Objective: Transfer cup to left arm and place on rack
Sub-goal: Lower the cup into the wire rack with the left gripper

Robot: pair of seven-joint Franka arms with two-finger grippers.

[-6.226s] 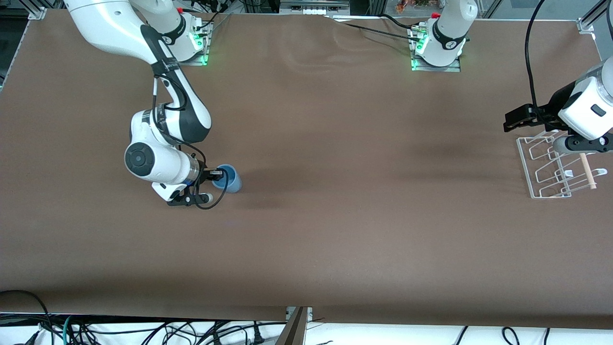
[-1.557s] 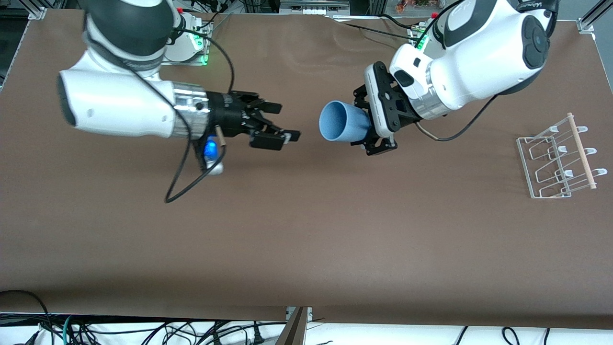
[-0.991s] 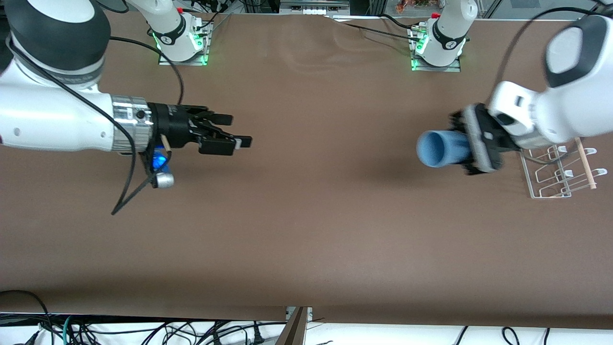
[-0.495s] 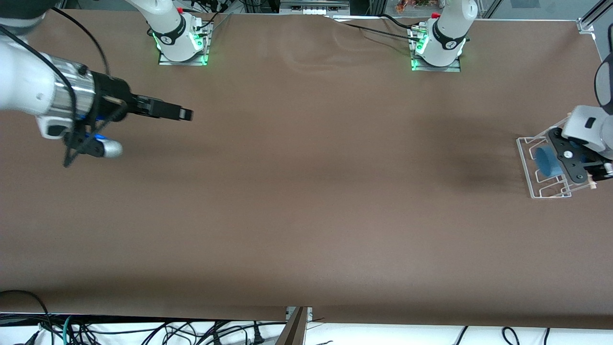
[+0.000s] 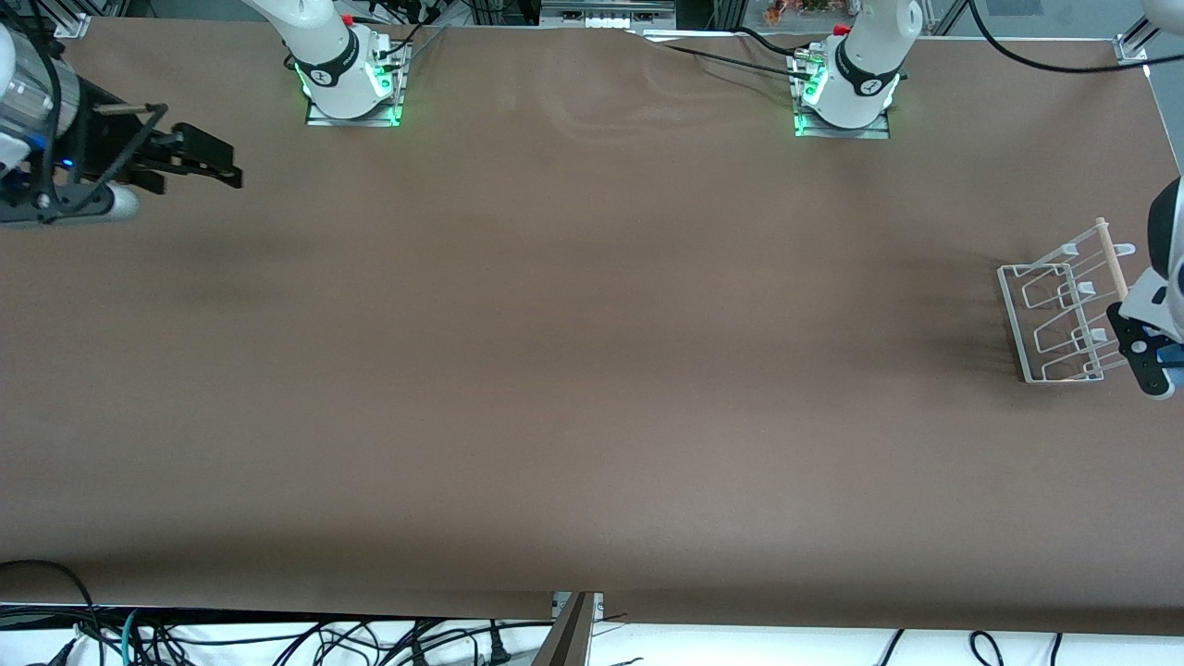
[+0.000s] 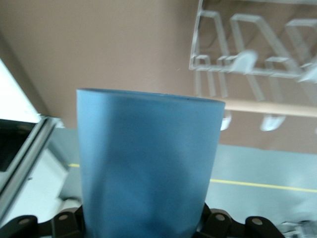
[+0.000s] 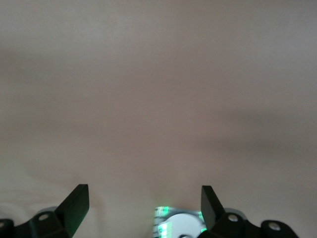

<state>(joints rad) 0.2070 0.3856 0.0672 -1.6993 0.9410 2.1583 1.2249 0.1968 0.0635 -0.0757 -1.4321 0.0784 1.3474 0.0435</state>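
- Table [image 5: 592, 388] — brown, bare apart from the rack [image 5: 1064, 319], which sits at the left arm's end of it.
- Left arm [image 5: 1167, 277] is just beside the rack at the table's edge; left gripper [image 6: 148, 230] is clamped on the cup [image 6: 148, 163] at its base, with the mouth pointing away from the wrist.
- Cup is up in the air beside the rack, not yet on it; in the front view only a sliver of blue shows.
- Step in hand, as I judge it — placing: tip the cup mouth-down over one peg [image 6: 245, 59], lower it straight, and let go only once it is seated.
- In the way: the wooden dowel [image 6: 270, 106] runs across the rack between cup and pegs, so come in above it; the wire frame is light and could shift if nudged.
- Right gripper [image 5: 208, 166] waits well apart from the rack, over the right arm's end, with its jaws spread wide and nothing in them.
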